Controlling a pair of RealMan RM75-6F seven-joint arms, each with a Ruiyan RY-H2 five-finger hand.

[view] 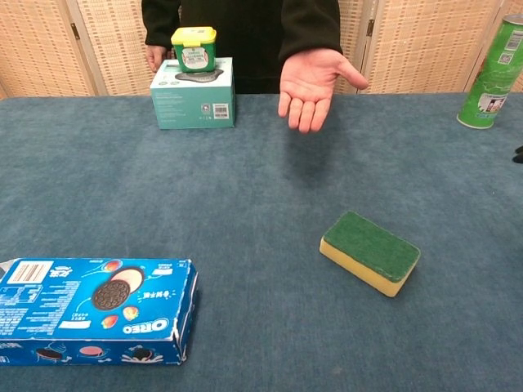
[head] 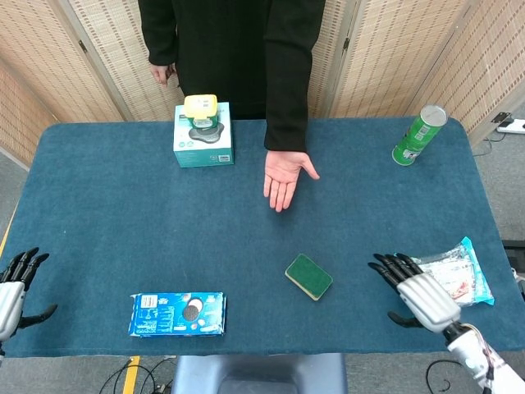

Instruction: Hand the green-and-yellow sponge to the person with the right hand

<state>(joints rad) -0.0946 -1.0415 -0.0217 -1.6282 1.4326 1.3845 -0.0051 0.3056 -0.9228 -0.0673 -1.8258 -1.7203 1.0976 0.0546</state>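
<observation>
At far left, over the table's front part, the left hand [head: 11, 287] hangs with fingers spread, holding nothing. Near the front edge lies a blue box [view: 90, 309] printed "OREO". Farther back a teal box [head: 203, 143] carries a yellow-lidded jar [head: 201, 109]. The person's palm [head: 283, 174] is held out, facing up. On the table, the sponge [head: 308, 276] lies green side up, untouched. Right of it the right hand [head: 414, 291] hovers, fingers spread and empty, beside a packet [head: 459, 275]. A green can [head: 419, 135] stands at the far right; its label is unreadable.
</observation>
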